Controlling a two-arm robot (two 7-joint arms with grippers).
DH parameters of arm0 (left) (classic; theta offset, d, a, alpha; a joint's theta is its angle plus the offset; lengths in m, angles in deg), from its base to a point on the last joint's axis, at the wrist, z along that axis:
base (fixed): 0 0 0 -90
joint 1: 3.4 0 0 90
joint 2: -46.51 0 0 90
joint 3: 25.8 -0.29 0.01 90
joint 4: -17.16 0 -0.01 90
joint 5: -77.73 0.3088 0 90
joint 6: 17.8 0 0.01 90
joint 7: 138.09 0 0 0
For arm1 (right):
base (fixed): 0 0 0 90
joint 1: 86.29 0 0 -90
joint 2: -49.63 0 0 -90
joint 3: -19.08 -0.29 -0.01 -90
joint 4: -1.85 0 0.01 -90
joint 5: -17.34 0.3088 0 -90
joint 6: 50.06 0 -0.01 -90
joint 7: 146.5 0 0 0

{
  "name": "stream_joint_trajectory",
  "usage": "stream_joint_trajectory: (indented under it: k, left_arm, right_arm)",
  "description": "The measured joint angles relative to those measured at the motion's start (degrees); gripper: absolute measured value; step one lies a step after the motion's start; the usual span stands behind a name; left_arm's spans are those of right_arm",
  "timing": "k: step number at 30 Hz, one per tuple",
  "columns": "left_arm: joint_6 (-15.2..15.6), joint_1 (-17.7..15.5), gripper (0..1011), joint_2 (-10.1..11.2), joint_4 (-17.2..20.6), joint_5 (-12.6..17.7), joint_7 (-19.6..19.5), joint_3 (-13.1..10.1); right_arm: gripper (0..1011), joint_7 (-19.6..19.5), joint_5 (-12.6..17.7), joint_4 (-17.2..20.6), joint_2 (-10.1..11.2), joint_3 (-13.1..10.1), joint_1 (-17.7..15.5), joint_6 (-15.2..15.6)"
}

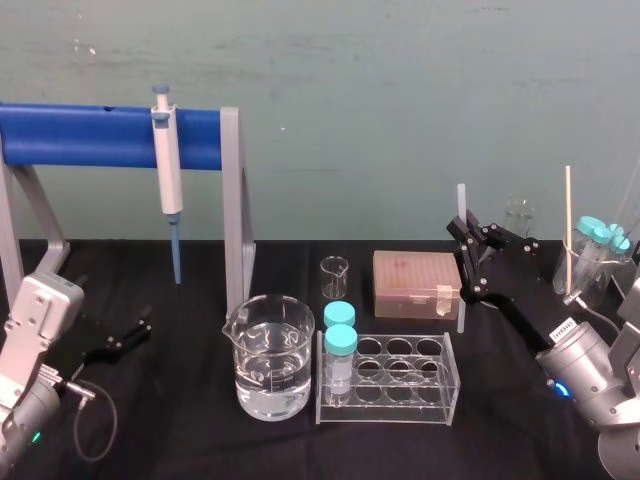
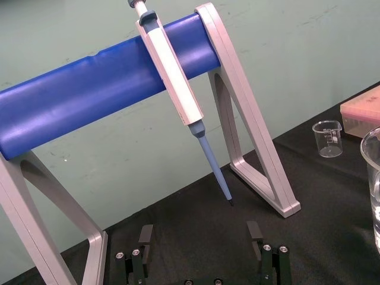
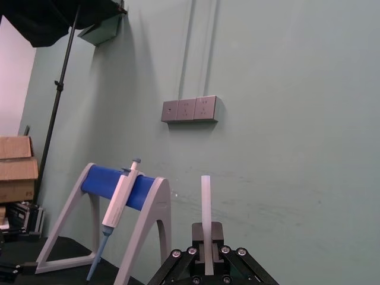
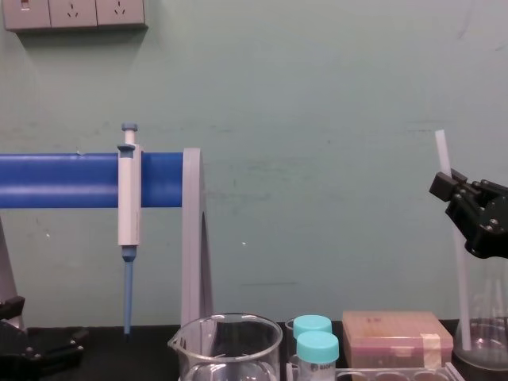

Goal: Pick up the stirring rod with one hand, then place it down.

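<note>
Right pincer (image 1: 467,233) aloft, closed; left pincer (image 1: 128,337) low, agape.

Stirring rod (image 1: 461,262): translucent white.
Right gripper (image 1: 463,235), far right: black.
Left gripper (image 2: 200,231), near left: black.
Pipette (image 1: 168,175): white body, blue tip.
Stand (image 1: 100,136), left: royal-blue bar, light grey legs.
Table cloth (image 1: 180,430): plain black.
Wall (image 1: 400,100): pale green, faintly scuffed.
Tip box (image 1: 415,280), centre right: pinkish tan, beige tape strip.
Tube caps (image 1: 340,339), centre: turquoise.
Rack (image 1: 446,372) and large beaker (image 1: 268,340): colourless, clear.
Stick (image 1: 568,230), far right: pale wood.
</note>
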Motion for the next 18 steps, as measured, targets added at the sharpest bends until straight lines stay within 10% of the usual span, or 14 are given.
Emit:
stream_joint_trajectory:
  k: [18]
  left_arm:
    - [0.00, 0.00, 1000, 0.00, 0.00, 0.00, 0.00, 0.00]
  right_arm:
    - [66, 0.00, 0.00, 0.00, 0.00, 0.00, 0.00, 0.00]
